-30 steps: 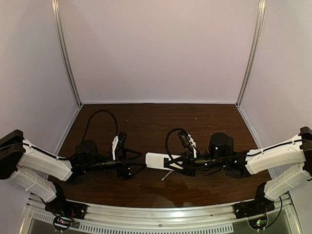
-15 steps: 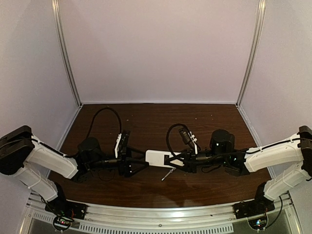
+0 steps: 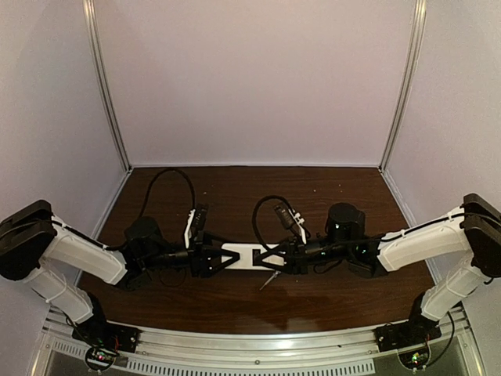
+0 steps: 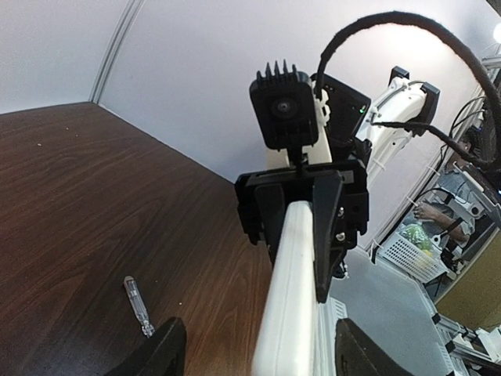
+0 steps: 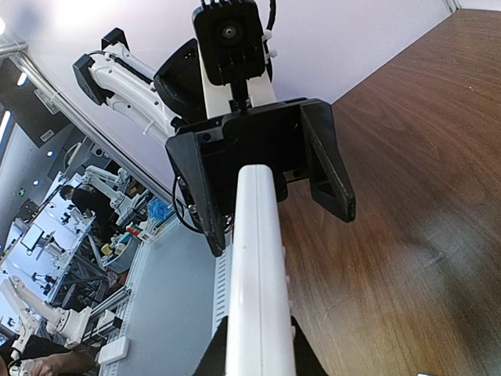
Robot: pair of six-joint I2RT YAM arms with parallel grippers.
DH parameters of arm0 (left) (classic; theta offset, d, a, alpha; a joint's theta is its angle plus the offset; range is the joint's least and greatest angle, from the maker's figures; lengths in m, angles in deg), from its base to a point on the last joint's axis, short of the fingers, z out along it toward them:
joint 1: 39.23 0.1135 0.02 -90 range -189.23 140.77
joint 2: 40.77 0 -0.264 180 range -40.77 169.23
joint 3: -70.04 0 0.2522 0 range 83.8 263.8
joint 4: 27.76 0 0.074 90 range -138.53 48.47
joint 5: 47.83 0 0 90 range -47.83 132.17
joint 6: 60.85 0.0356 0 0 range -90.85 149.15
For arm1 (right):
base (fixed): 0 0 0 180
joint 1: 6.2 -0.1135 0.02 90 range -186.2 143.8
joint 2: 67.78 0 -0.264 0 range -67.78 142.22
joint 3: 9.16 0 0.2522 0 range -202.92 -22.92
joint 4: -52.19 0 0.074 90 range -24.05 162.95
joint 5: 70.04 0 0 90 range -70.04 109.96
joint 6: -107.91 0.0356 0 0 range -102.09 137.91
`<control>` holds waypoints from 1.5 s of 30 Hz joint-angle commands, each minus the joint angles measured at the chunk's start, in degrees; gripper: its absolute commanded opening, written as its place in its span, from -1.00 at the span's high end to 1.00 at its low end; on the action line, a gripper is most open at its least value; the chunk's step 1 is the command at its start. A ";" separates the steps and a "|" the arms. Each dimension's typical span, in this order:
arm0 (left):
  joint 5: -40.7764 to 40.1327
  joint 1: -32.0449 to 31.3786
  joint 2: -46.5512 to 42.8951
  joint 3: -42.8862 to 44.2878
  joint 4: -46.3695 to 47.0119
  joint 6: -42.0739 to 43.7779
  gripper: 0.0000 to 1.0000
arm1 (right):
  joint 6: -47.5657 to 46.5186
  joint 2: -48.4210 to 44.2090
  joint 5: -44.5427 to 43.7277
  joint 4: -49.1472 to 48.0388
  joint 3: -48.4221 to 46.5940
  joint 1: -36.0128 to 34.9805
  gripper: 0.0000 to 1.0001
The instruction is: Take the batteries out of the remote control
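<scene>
The remote control (image 3: 244, 257), white and seen edge-on, is held off the table between both arms. My right gripper (image 3: 274, 258) is shut on its right end; in the right wrist view (image 5: 257, 352) the pads press both faces of the remote (image 5: 254, 266). My left gripper (image 3: 214, 261) is open, and its fingers (image 4: 166, 348) stand wide on either side of the remote's left end (image 4: 293, 298) without touching it. The batteries are hidden; no open compartment shows.
A slim silvery screwdriver (image 3: 268, 281) lies on the dark wooden table (image 3: 329, 196) just in front of the grippers, and it also shows in the left wrist view (image 4: 138, 305). Pale walls enclose the table on three sides.
The right arm has carried the remote leftward. The left arm has moved right, and its open fingers now straddle the remote's left end.
</scene>
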 commanded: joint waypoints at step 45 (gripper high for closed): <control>3.94 1.01 0.52 0.58 6.48 -9.70 1.00 | 0.69 1.46 -7.38 6.51 -5.93 1.26 -0.76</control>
